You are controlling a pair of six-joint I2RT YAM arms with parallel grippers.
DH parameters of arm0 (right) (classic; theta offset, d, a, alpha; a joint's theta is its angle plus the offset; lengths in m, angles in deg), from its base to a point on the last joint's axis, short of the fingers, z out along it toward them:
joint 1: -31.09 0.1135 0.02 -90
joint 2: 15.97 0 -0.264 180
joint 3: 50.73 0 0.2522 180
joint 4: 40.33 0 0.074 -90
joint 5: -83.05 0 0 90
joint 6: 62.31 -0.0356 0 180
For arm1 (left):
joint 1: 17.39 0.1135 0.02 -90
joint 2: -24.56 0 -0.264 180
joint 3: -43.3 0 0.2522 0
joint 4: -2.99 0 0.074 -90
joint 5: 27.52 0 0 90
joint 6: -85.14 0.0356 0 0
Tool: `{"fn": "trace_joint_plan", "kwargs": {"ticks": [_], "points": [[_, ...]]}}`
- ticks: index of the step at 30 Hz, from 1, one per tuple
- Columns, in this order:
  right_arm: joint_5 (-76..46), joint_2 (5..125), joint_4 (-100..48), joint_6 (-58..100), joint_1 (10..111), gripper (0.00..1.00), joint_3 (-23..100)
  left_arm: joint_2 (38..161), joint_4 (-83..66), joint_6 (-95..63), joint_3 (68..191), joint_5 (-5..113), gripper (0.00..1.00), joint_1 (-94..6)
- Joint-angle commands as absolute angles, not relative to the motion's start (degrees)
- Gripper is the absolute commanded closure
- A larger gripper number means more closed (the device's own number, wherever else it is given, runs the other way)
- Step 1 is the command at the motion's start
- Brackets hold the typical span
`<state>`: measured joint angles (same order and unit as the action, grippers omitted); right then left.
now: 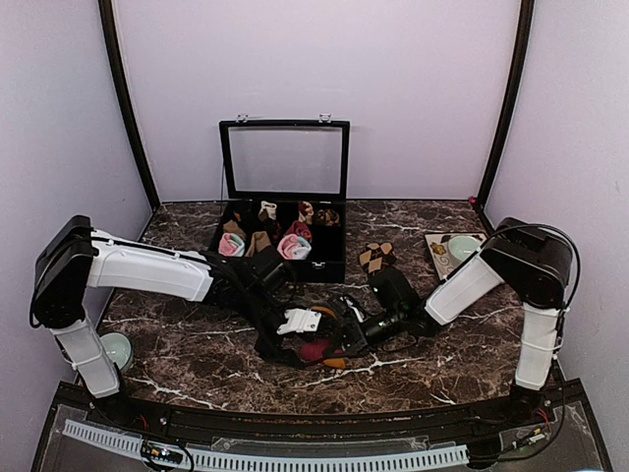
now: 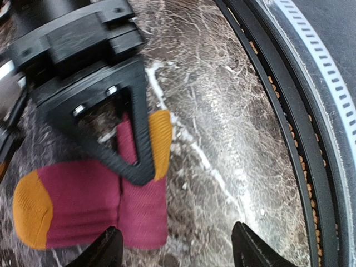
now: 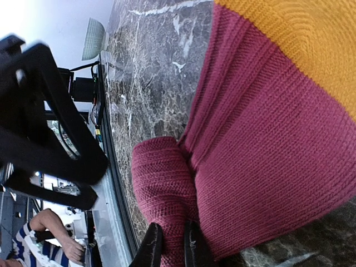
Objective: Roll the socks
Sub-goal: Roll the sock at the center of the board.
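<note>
Right gripper [image 3: 171, 247] clamped on magenta sock [image 3: 267, 139] fold. Left gripper [image 2: 178, 251] nearer, jaws apart; sock off-centre toward one jaw, bare table [image 2: 222, 139] under the other.

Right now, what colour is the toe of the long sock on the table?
Orange, on a magenta sock; clearest in the left wrist view.

Soft, even light fills the overhead view; the dark marble-patterned tabletop [image 1: 197, 364] carries only faint, soft-edged shadows. In the left wrist view its near edge bows with lens distortion and the pale veins gleam. The right wrist view shows the magenta knitted sock with orange toe [image 3: 267, 150] crisply, while the upper-left corner washes out to white.
</note>
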<state>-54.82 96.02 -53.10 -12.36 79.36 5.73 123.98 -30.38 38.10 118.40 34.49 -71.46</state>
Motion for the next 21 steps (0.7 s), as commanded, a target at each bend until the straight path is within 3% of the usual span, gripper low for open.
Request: {"fn": "trace_joint_plan", "kwargs": {"ticks": [1, 14, 18, 21], "points": [[-47.63, 100.99, -42.03, -15.43, 79.15, 1.0, 4.04, 126.27, -27.48, 38.89, 118.74, 37.05, 0.33, -73.47], [-48.4, 101.36, -46.33, -18.27, 79.07, 1.0, 3.86, 136.22, -26.45, 34.99, 123.22, 43.35, 0.77, -75.23], [-46.22, 99.79, -44.99, -16.91, 79.07, 0.87, 3.82, 137.53, -27.96, 33.92, 123.12, 43.14, 0.97, -74.62], [-44.43, 98.61, -45.27, -16.32, 79.08, 0.71, 3.15, 138.71, -29.95, 33.0, 123.47, 41.16, 1.0, -72.92]]}}
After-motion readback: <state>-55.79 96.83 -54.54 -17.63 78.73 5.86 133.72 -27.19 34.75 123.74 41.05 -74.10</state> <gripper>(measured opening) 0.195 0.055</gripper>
